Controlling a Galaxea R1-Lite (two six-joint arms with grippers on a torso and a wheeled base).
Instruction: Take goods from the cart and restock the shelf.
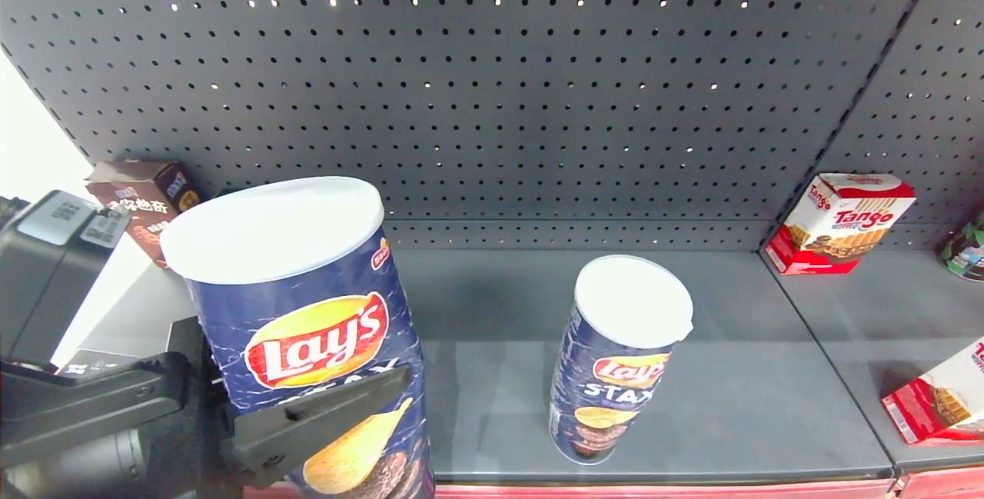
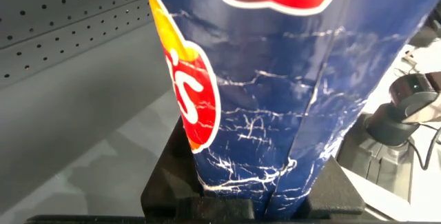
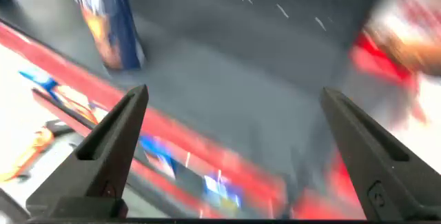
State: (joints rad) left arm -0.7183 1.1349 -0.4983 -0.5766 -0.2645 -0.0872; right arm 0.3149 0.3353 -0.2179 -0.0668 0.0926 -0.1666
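Left gripper (image 1: 307, 410) clamped on blue chip can (image 1: 300, 314), fingers across its lower half. Can upright, slightly tilted, at front-left edge of shelf (image 1: 753, 391); arm low at left. Second can (image 1: 619, 360) stands on shelf, well apart. Right gripper (image 3: 234, 148) spread wide above shelf's red front lip.

The left gripper (image 1: 307, 407) is holding a can (image 1: 292, 307) upright at the front edge of the shelf (image 1: 730, 407), with fingers clamping its lower half. To the gripper's right, a second can (image 1: 619, 360) is standing on the shelf, well apart from the held one. Behind the gripper and slightly left, a box (image 1: 146, 203) is sitting near the pegboard (image 1: 492, 99). Far to its right, a wafer box (image 1: 842, 222) is resting against the pegboard, and an end box (image 1: 942, 399) is lying in front of that, near the edge. The right gripper (image 3: 238, 148) is hanging before the shelf edge with its fingers spread, and the second can is standing beyond it.
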